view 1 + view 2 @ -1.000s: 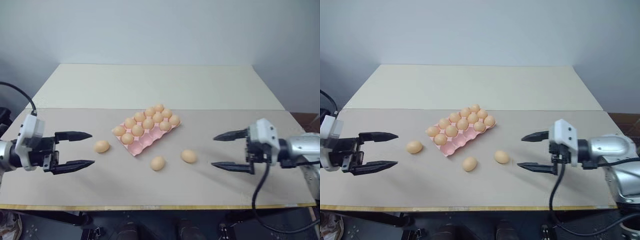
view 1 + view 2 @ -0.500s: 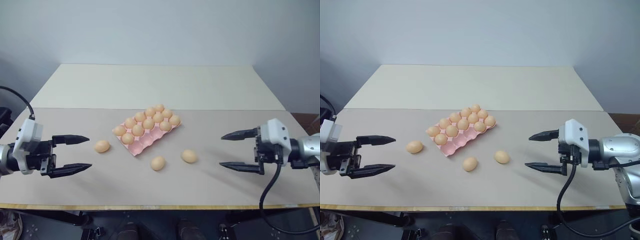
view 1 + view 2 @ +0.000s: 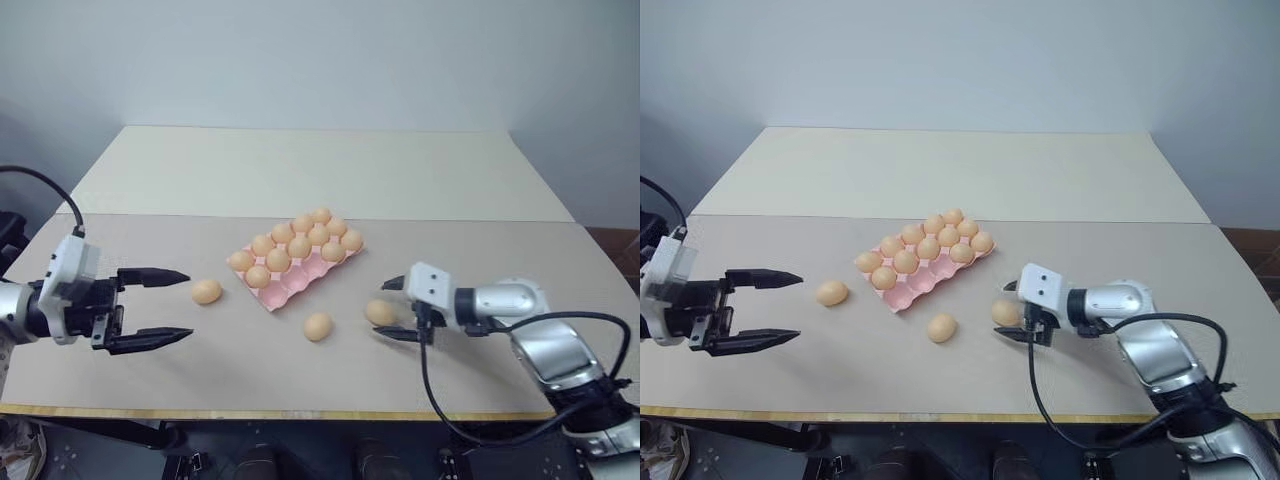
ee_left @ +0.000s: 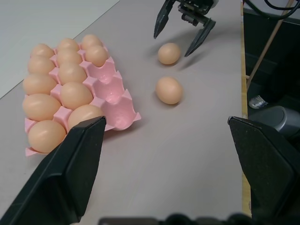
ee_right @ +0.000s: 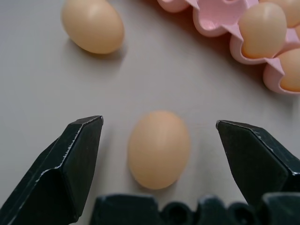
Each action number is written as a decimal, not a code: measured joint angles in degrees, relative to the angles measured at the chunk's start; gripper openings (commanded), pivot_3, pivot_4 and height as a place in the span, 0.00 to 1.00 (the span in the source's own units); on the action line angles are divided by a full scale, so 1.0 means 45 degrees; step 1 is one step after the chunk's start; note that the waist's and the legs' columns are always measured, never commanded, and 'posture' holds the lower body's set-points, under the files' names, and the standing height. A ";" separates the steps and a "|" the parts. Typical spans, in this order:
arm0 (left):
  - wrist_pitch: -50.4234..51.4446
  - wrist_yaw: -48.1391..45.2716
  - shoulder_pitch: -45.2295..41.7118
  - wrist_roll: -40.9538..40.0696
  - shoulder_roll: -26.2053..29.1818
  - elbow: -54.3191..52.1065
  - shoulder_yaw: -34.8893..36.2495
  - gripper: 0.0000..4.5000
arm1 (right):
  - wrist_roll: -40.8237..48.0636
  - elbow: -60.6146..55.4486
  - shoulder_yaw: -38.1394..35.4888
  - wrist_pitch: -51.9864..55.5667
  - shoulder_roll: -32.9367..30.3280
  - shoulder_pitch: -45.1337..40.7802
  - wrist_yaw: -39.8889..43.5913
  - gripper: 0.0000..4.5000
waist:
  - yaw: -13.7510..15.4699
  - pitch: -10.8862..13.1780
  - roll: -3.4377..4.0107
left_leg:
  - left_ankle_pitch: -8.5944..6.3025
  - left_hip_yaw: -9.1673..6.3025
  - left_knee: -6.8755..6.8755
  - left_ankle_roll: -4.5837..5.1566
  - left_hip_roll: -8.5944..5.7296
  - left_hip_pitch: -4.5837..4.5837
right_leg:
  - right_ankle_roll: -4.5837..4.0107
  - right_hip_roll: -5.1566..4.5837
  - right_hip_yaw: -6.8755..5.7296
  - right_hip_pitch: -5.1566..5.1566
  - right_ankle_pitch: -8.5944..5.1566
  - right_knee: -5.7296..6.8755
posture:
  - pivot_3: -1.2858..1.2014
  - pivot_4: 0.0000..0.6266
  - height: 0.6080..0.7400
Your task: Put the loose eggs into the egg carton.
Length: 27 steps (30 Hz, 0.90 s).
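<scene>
The pale pink egg carton (image 3: 301, 286) lies mid-table with several tan eggs in its cups and bare cups along its near side. Three loose eggs lie on the table: one left of the carton (image 3: 206, 291), one in front of it (image 3: 318, 326), one to the right (image 3: 379, 312). My right gripper (image 3: 380, 309) is open, low over the table, its fingers either side of the right egg (image 5: 159, 149) without touching it. My left gripper (image 3: 189, 304) is open and holds nothing, a short way left of the left egg. The left wrist view shows the carton (image 4: 110, 89) and the right gripper (image 4: 172, 46).
The grey-beige tabletop (image 3: 480, 260) ends at a front edge (image 3: 300, 412) close to me. A cream board (image 3: 310, 170) extends behind it to the wall. A black cable (image 3: 430, 390) loops down from the right wrist over the front edge.
My right gripper has swung in from the right and dropped, so that its open fingers now stand either side of the right egg. The left gripper stayed in place. The eggs have not moved.
</scene>
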 measured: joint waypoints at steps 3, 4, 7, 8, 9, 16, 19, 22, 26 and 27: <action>-0.0001 -0.0011 -0.0042 0.0001 -0.0005 -0.0001 -0.0131 1.00 | -0.0500 0.0363 0.0407 0.0520 0.0307 -0.0226 -0.0392 0.96 | -0.0008 0.0000 0.0000 | 0.0000 0.0000 0.0000 0.0000 0.0000 0.0000 | 0.0000 0.0000 0.0000 -0.0001 0.0000 0.0001 | 0.52 0.24 1.00; -0.0002 -0.0015 -0.0045 0.0001 -0.0005 -0.0001 -0.0144 1.00 | -0.0546 0.0436 0.0439 0.0604 0.0371 -0.0229 -0.0430 0.92 | -0.0010 0.0000 0.0000 | 0.0000 0.0000 0.0000 0.0000 0.0000 0.0000 | 0.0000 -0.0001 0.0000 -0.0001 0.0000 0.0000 | 0.52 0.24 1.00; -0.0005 -0.0043 -0.0049 0.0001 -0.0004 0.0001 -0.0153 1.00 | -0.0738 0.0572 0.0670 0.0623 0.0385 -0.0230 -0.0390 0.72 | -0.0018 0.0000 0.0000 | 0.0000 0.0001 0.0000 0.0000 0.0000 -0.0001 | 0.0000 -0.0001 0.0000 -0.0001 0.0000 -0.0001 | 0.52 0.24 1.00; -0.0006 -0.0049 -0.0052 0.0001 -0.0004 0.0000 -0.0156 1.00 | -0.0751 0.0573 0.0735 0.0621 0.0398 -0.0230 -0.0376 0.64 | -0.0020 0.0000 0.0000 | 0.0000 0.0000 -0.0001 0.0000 0.0000 0.0000 | 0.0000 0.0000 0.0000 -0.0001 0.0000 0.0001 | 0.52 0.24 1.00; -0.0006 -0.0049 -0.0052 0.0001 -0.0004 0.0000 -0.0158 1.00 | -0.0749 0.0573 0.0749 0.0622 0.0432 -0.0230 -0.0365 0.56 | -0.0021 0.0000 0.0000 | 0.0000 0.0000 0.0000 0.0000 0.0000 0.0001 | 0.0000 0.0000 0.0000 -0.0001 0.0000 0.0002 | 0.52 0.24 1.00; 0.0002 0.0039 -0.0143 -0.0007 -0.0043 0.0022 -0.0155 1.00 | -0.0385 0.0271 0.0536 0.0791 0.0698 -0.0587 -0.0337 0.38 | -0.0060 0.0000 0.0000 | 0.0000 -0.0001 0.0000 0.0000 0.0001 0.0003 | -0.0001 0.0002 0.0001 -0.0001 0.0001 0.0005 | 0.52 0.24 1.00; 0.0261 0.0595 -0.0742 -0.0394 -0.0450 0.0035 -0.0062 1.00 | -0.0217 0.0263 0.0358 0.1026 0.1358 -0.1538 -0.0609 0.38 | -0.0061 0.0000 0.0000 | 0.0000 -0.0007 0.0001 0.0000 0.0005 0.0008 | -0.0003 0.0009 0.0001 0.0001 0.0002 0.0015 | 0.52 0.24 1.00; 0.0673 0.1282 -0.1208 -0.0869 -0.0738 0.0023 0.0169 1.00 | -0.0381 0.0769 0.0401 0.0982 0.2321 -0.2478 -0.1185 0.38 | -0.0077 -0.0001 -0.0001 | 0.0000 -0.0009 0.0001 0.0000 0.0012 0.0007 | -0.0003 0.0016 0.0001 0.0000 0.0002 0.0014 | 0.52 0.24 1.00; 0.0982 0.1725 -0.1339 -0.1062 -0.0933 -0.0012 0.0240 1.00 | -0.1051 0.2700 0.0770 0.0425 0.3602 -0.3531 -0.2151 0.38 | -0.0068 0.0000 0.0000 | 0.0000 -0.0009 0.0000 0.0000 0.0011 -0.0001 | -0.0007 0.0015 0.0000 -0.0009 0.0004 0.0012 | 0.52 0.24 1.00; 0.0989 0.1726 -0.1328 -0.1062 -0.0933 -0.0023 0.0257 1.00 | -0.1197 0.3210 0.0859 0.0263 0.3945 -0.3748 -0.2372 0.38 | -0.0069 0.0000 0.0000 | 0.0000 -0.0009 0.0000 0.0000 0.0011 -0.0001 | -0.0008 0.0016 0.0000 -0.0011 0.0005 0.0014 | 0.52 0.24 1.00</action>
